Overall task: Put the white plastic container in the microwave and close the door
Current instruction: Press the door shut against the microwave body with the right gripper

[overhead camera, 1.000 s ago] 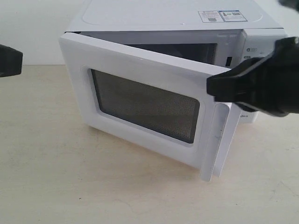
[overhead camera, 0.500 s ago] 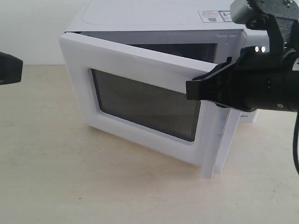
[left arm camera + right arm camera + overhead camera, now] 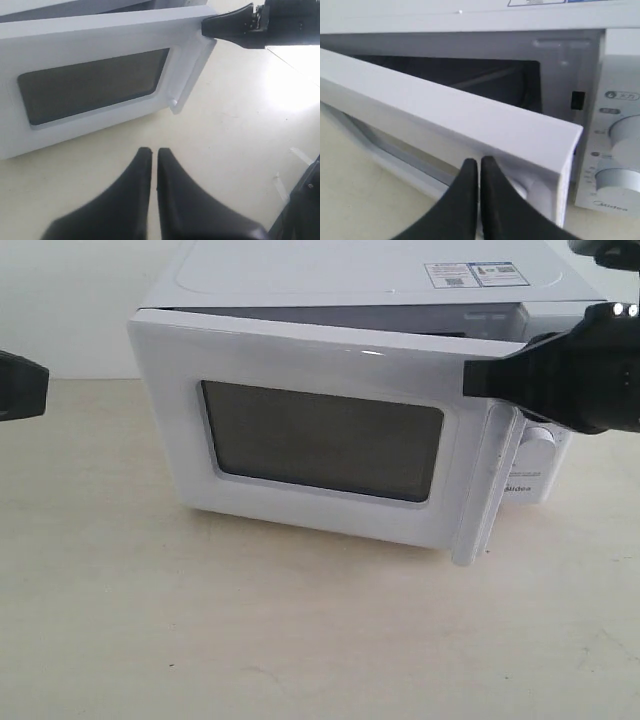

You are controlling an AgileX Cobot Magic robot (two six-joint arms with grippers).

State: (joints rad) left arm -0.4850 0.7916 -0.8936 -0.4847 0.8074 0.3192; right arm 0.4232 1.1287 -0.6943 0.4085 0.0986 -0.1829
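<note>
White microwave (image 3: 300,275) shows 1 door (image 3: 300,360) ajar, 2 closed claws (image 3: 150,152) (image 3: 480,162).

1 microwave (image 3: 330,270), 2 knobs (image 3: 626,131) (image 3: 618,184), 2 claws (image 3: 152,151) (image 3: 479,161)

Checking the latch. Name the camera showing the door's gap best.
The right wrist view: it looks over the door top straight into the dark opening of the microwave, so the gap is plain. The exterior view shows only a thin sliver along the door's top; the left wrist view shows mainly its front and window.
</note>
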